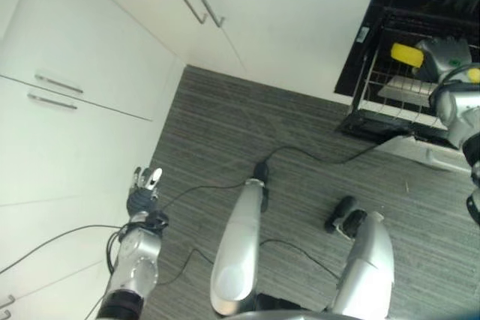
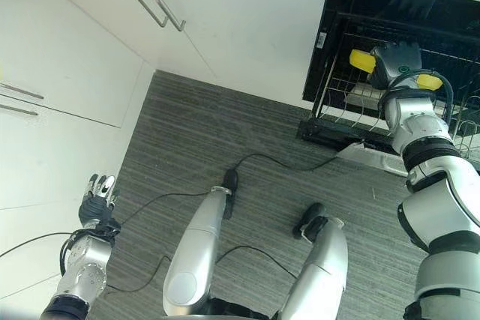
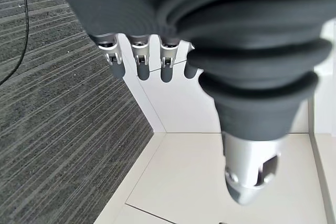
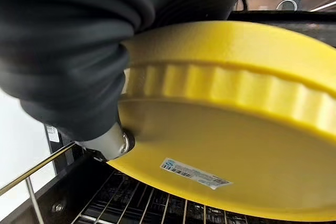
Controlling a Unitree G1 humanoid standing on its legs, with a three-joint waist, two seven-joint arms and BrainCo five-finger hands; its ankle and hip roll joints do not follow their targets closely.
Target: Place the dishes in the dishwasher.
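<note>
The right hand (image 2: 396,58) reaches into the open dishwasher (image 2: 390,13) and grips a yellow plate (image 4: 236,124). In the right wrist view the thumb presses against the plate's underside, beside its scalloped rim, while the dark ribbed cover lies over the plate's upper side; the fingers themselves are hidden behind the plate and cover. In the eye views the plate shows as two yellow patches, one on each side of the hand. It is held above the wire rack (image 2: 352,103), which is pulled out of the dishwasher over the lowered door (image 2: 375,157). The pale lowered door shows through the rack just beneath the hand. A white sticker with small print (image 4: 195,173) is stuck to the plate's underside, and the rack's wires run close below it.

The left hand (image 1: 145,189) hangs low at the robot's left side, well apart from the dishwasher, over the edge of the grey striped floor (image 1: 247,125) where it meets the white cabinets (image 1: 82,58). Its fingers (image 3: 137,56) are straight and relaxed, holding nothing, with the thumb (image 3: 247,177) set apart from them and pointing toward the cabinet front.

Two metal bar handles (image 2: 159,5) sit side by side on the cabinet doors along the far wall, and two more handles (image 1: 54,91) on the drawers to the robot's left.
</note>
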